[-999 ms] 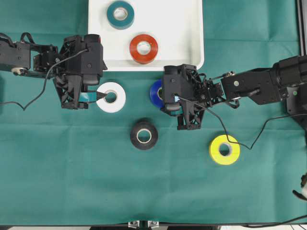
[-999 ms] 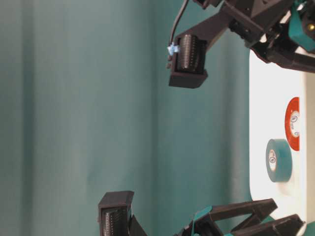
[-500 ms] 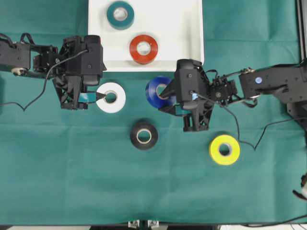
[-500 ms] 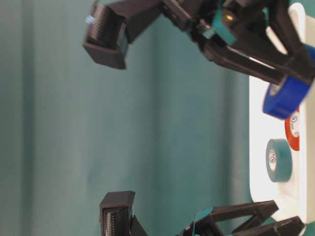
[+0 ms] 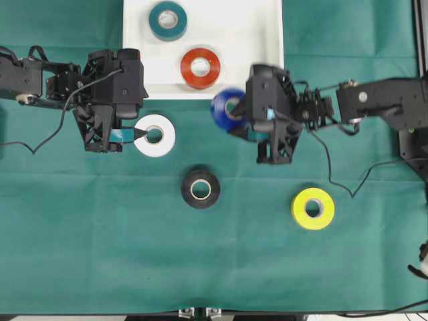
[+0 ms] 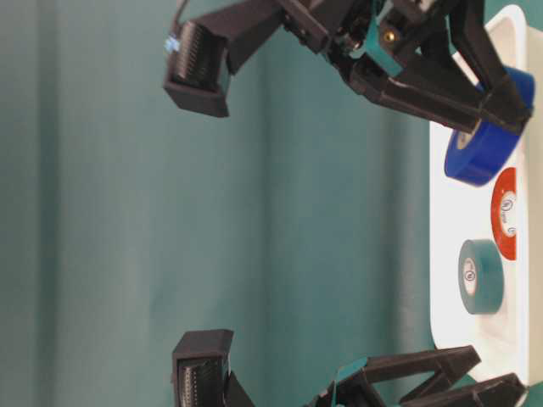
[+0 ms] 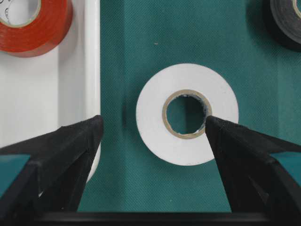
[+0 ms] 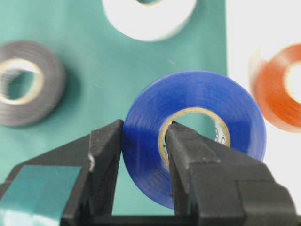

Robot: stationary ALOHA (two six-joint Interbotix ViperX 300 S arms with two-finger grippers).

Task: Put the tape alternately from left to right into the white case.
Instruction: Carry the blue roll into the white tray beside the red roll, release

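**Blue Roll Lifted and Moving Toward the Case**

The green cloth (image 5: pixel 100 254) fills the overhead view. The white case (image 5: pixel 267 40) sits at the top centre and holds the teal roll (image 5: pixel 168 20) and the red-orange roll (image 5: pixel 200 67).

The right claw (image 5: pixel 235 119) is closed on the blue roll (image 5: pixel 227 107), one finger through the core and one against the outer wall. A second ago this roll lay on the cloth below the case's lower right corner, half hidden under the claw. It is now raised and sits just below the case's lower edge. Judged from this, the third placement is under way and the carry over the case and the drop remain.

The left claw (image 7: pixel 153 132) is wide open and holds nothing. It has not moved, and it hovers beside the white roll (image 5: pixel 154 136) at centre left.

The black roll (image 5: pixel 200 189) lies at centre, the yellow roll (image 5: pixel 313 208) at lower right.

Faint print shows on the cores in the table-level view, too small to read.
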